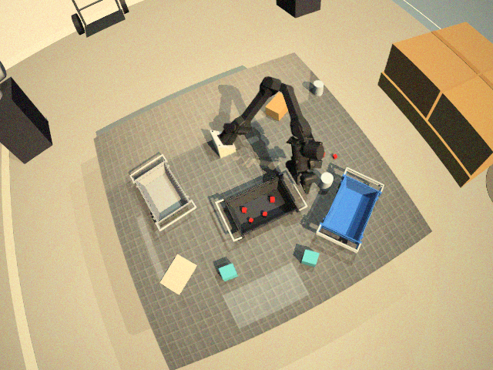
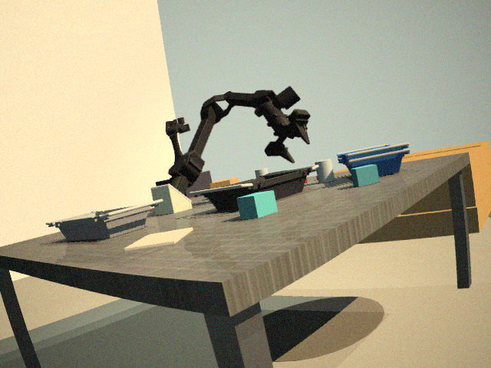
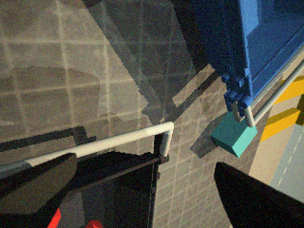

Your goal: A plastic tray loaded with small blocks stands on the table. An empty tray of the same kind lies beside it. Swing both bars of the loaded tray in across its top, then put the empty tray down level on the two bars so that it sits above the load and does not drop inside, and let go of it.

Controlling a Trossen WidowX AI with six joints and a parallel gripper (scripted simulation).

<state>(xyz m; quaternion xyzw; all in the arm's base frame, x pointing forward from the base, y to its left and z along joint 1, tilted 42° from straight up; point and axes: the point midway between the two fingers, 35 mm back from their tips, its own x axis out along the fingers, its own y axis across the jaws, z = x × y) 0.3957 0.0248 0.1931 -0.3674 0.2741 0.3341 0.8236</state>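
The black tray (image 1: 266, 223) (image 2: 288, 187) (image 3: 121, 173) stands mid-table with several red blocks (image 1: 272, 199) inside. Its left bar (image 1: 226, 226) (image 2: 222, 188) is swung out over the left end. Its right bar (image 1: 300, 195) (image 3: 123, 140) is swung out over the right end. The blue tray (image 1: 342, 210) (image 2: 387, 166) (image 3: 273, 52) is empty, right of it, both bars out. The grey tray (image 1: 161, 191) (image 2: 126, 227) is empty, on the left, bars out too. My gripper (image 1: 295, 179) (image 2: 301, 152) (image 3: 146, 164) is open and empty, above the black tray's right end.
A white cylinder (image 1: 326, 180) (image 2: 325, 171) stands between black and blue trays. Teal blocks (image 1: 227, 271) (image 1: 310, 257) and a cream plate (image 1: 178, 274) lie in front. A white wedge (image 1: 223, 148), an orange block (image 1: 276, 109) and another cylinder (image 1: 318, 88) are behind. A red block (image 1: 334, 156) lies outside.
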